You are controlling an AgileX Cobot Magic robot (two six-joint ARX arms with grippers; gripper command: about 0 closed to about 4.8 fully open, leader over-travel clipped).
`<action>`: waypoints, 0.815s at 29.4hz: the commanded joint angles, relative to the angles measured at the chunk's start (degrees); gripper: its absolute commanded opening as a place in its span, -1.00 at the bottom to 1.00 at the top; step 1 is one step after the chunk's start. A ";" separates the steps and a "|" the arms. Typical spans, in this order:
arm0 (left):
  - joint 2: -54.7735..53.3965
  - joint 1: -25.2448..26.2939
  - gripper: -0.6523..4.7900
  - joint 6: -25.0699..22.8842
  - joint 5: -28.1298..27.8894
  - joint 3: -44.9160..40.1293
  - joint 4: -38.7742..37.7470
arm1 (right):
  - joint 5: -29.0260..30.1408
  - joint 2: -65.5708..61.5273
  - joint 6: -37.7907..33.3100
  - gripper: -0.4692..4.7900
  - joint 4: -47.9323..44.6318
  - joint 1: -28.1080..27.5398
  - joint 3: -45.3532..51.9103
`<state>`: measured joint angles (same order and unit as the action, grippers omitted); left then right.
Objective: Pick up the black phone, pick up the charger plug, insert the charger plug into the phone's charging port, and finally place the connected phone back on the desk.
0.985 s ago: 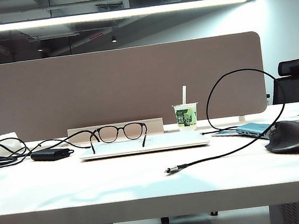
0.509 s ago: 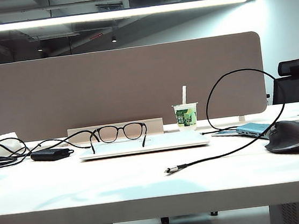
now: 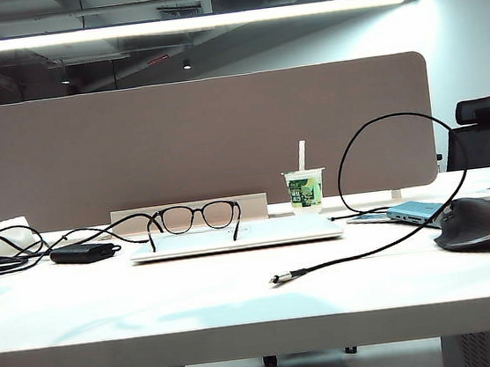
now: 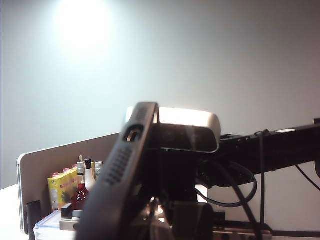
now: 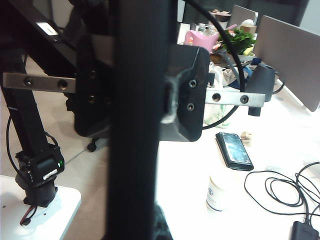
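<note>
— Where's the flat matte black phone (image 4: 125, 170)?
— Port end up, apparently clamped in the left gripper. The silver-tipped charger plug (image 3: 279, 278) lies on the white desk (image 3: 154, 318), tip leftward, cable trailing right, so it suits the right gripper (image 5: 134, 125), now off-desk and also closed on the phone.

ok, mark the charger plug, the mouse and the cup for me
charger plug (image 3: 279, 278), exterior view, silver tip at the cable's end.
mouse (image 3: 480, 224), exterior view, middle of its dark hump.
cup (image 3: 305, 190), exterior view, green label on its side.

White desk (image 3: 241, 303), black charger plug (image 3: 281, 278) cable, grey-brown partition (image 3: 196, 145), dark grey mouse (image 3: 482, 224).
</note>
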<state>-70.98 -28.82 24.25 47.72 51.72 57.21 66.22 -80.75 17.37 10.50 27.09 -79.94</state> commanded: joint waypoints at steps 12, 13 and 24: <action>0.13 -0.17 -0.78 -0.33 -1.22 0.31 -3.56 | -0.52 0.31 -1.51 -0.82 -1.86 0.04 -0.46; 0.13 -0.17 -0.78 -0.81 -1.20 0.31 -3.56 | -0.52 0.31 -1.51 -0.82 -1.84 0.02 -0.46; 0.17 1.88 -0.78 -4.94 -3.37 0.31 -5.09 | -5.05 2.34 -5.38 0.26 2.75 -3.26 -0.50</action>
<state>-71.26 -27.92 20.14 45.45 51.59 50.35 62.46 -79.11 12.62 11.35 24.51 -80.23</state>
